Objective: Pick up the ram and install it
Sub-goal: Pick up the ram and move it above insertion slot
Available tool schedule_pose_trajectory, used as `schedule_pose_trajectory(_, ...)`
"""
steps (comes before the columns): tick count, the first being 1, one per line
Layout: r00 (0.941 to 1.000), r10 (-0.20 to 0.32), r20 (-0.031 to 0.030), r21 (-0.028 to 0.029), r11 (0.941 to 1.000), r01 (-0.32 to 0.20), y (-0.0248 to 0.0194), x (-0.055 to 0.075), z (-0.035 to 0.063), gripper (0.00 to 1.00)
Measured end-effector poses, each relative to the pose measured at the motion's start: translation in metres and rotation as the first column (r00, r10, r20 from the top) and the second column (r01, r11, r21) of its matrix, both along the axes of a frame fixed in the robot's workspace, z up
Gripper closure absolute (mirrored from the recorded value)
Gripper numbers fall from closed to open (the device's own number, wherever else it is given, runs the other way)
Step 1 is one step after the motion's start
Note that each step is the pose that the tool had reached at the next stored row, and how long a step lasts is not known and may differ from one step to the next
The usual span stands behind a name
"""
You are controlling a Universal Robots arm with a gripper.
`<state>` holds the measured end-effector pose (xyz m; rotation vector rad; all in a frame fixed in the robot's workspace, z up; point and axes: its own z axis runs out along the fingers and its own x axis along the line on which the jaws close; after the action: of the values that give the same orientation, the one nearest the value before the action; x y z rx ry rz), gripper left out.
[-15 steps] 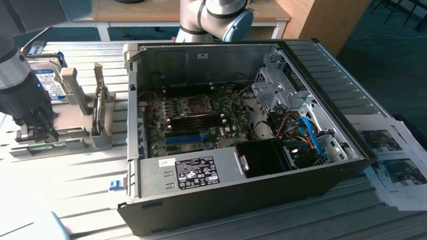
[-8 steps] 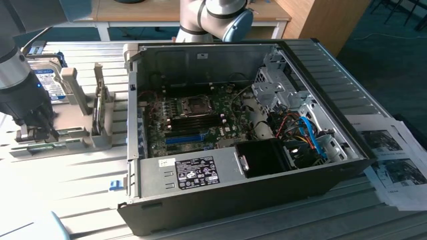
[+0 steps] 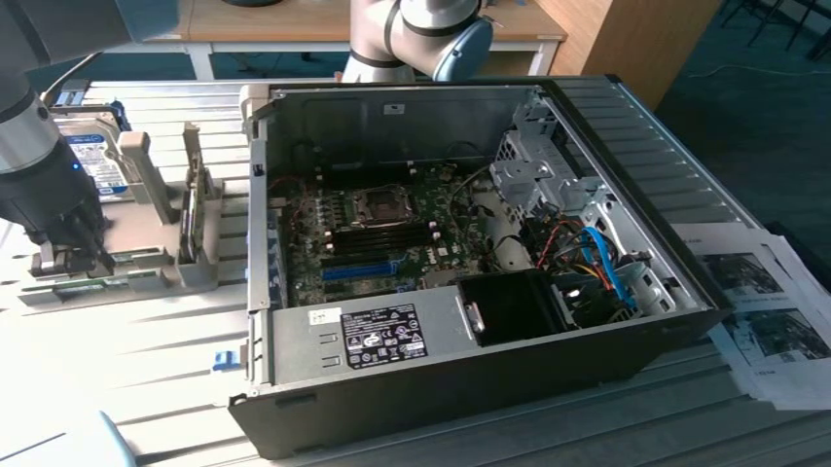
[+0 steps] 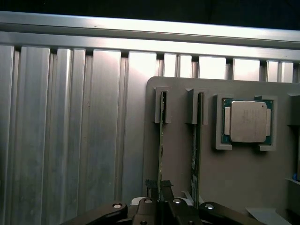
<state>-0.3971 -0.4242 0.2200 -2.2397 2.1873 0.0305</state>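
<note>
Two green ram sticks stand on edge in slots of a grey holder (image 4: 183, 154). The gripper (image 4: 161, 190) is down over the nearer ram (image 4: 162, 140), and its dark fingertips (image 4: 151, 186) press against both faces of the stick near its middle. That ram still sits in its slot. The second ram stick (image 4: 196, 150) stands untouched in the slot beside it. In the exterior view the gripper (image 3: 65, 255) hangs over the holder's front at the far left, just above a green ram edge (image 3: 91, 285).
An open computer case (image 3: 454, 370) with its motherboard (image 3: 377, 238) fills the middle of the exterior view. A hard drive (image 3: 93, 156) stands in the holder behind the arm. A square processor (image 4: 246, 121) lies in a recess beside the sticks. Printed papers (image 3: 773, 311) lie at the right.
</note>
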Motion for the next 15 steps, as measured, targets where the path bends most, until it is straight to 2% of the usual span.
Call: schedule_pose_trajectory(15,1.0000,0.000,0.0000,0.0000,1.0000,0.000,0.0000,0.0000,0.0000,0.84)
